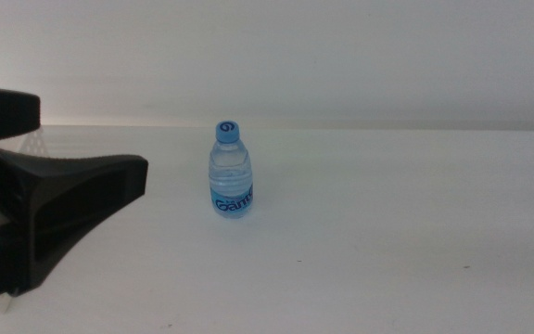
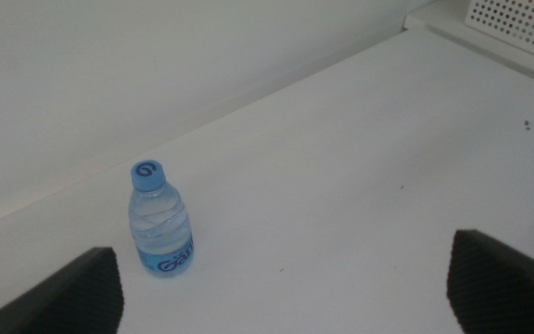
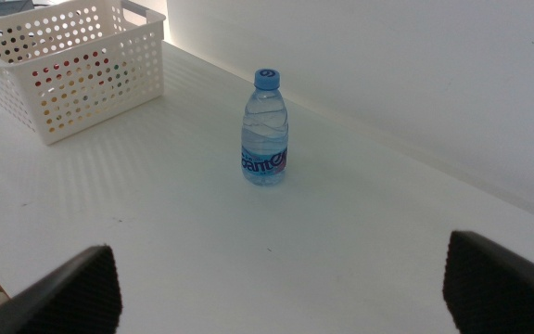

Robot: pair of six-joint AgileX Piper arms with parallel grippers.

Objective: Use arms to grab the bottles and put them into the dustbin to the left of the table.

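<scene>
A small clear water bottle (image 1: pixel 232 172) with a blue cap and label stands upright mid-table (image 1: pixel 397 241). It also shows in the left wrist view (image 2: pixel 160 223) and the right wrist view (image 3: pixel 265 130). My left gripper (image 1: pixel 86 144) is open and empty at the left, level with the bottle and a short way from it. In its own view the left gripper (image 2: pixel 286 297) has jaws wide apart. My right gripper (image 3: pixel 281 297) is open, empty and far back from the bottle, out of the middle view. The red can and orange bottle cannot be made out.
The white perforated dustbin (image 3: pixel 72 65) stands left of the bottle; red and orange colours show through its holes. It is out of the left wrist view (image 2: pixel 517 19). In the middle view the left gripper hides most of it (image 1: pixel 26 148). A white wall runs behind the table.
</scene>
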